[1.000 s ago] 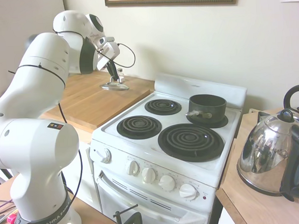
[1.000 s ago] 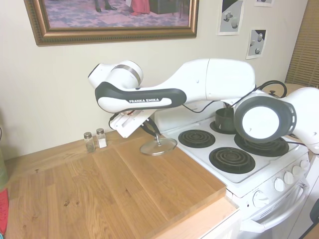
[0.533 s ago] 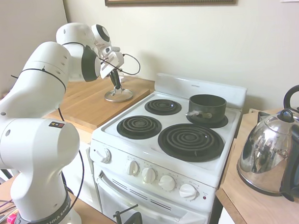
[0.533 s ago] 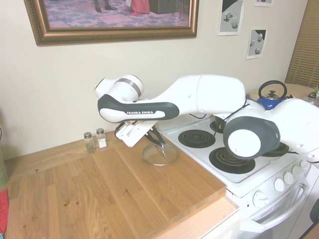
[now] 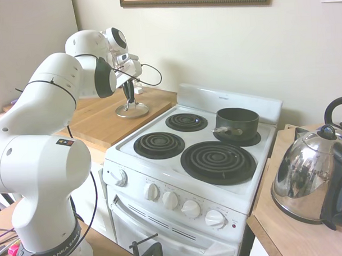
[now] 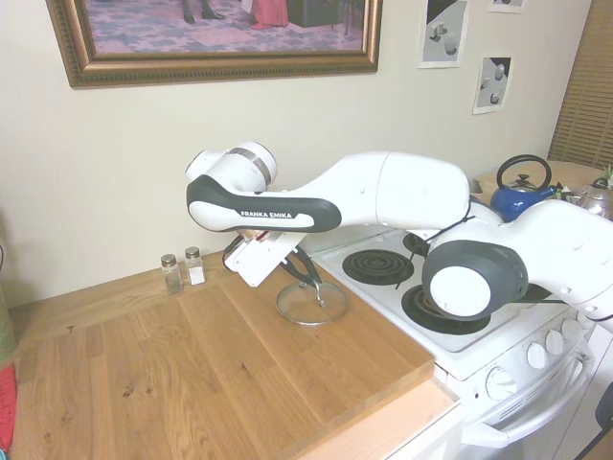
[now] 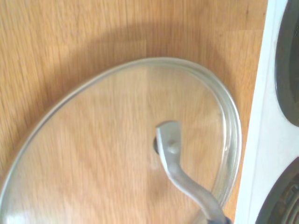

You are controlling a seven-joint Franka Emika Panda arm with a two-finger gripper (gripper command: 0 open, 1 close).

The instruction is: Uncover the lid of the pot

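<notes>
The round glass lid with metal rim [image 6: 310, 306] is sitting on the wooden countertop [image 6: 192, 364], off the dark saucepan [image 5: 236, 124]; the gripper [image 6: 308, 278] is pinching its loop handle. Next: releasing, I judge.

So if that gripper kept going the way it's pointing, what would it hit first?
Probably the lid. The gripper points down at its handle, and the lid looks to be lying on the wooden counter, beside the stove.

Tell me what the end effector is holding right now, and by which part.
The end effector grips the lid by its metal loop handle, the lid at the wooden counter.
</notes>
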